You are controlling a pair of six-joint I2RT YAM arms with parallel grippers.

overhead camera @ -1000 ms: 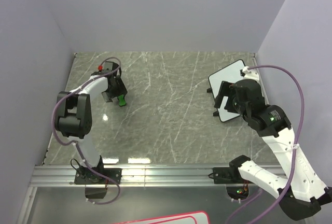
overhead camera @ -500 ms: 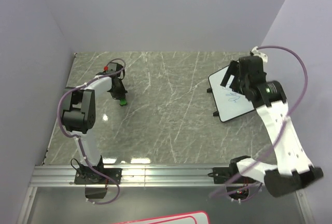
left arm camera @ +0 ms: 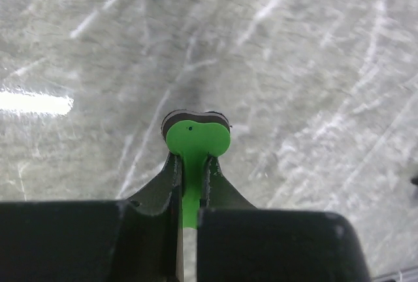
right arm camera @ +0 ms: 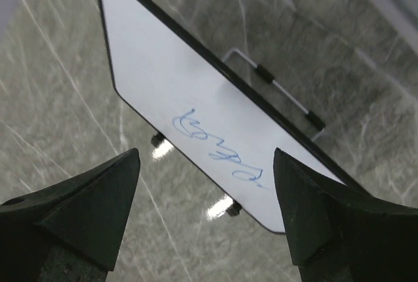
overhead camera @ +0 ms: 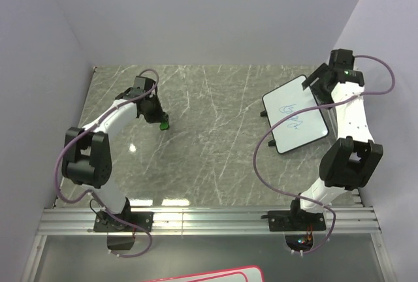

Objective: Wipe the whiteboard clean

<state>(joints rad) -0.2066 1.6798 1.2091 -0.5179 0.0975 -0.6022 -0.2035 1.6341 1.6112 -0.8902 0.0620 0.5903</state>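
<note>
The whiteboard is sitting at the far right of the marble table, with blue scribbles showing on its face. The right gripper is hovering over it, fingers spread wide (nothing between them). Well apart on the left, the left gripper is pinching a small green block, seemingly just above the tabletop.

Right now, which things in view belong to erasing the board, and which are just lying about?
Job: small white whiteboard with thin black rim, blue scribble; small green block with dark pad, likely the eraser, in the left gripper; open right gripper by the board.
Lying about: pink-edged white panel at the near edge.
</note>
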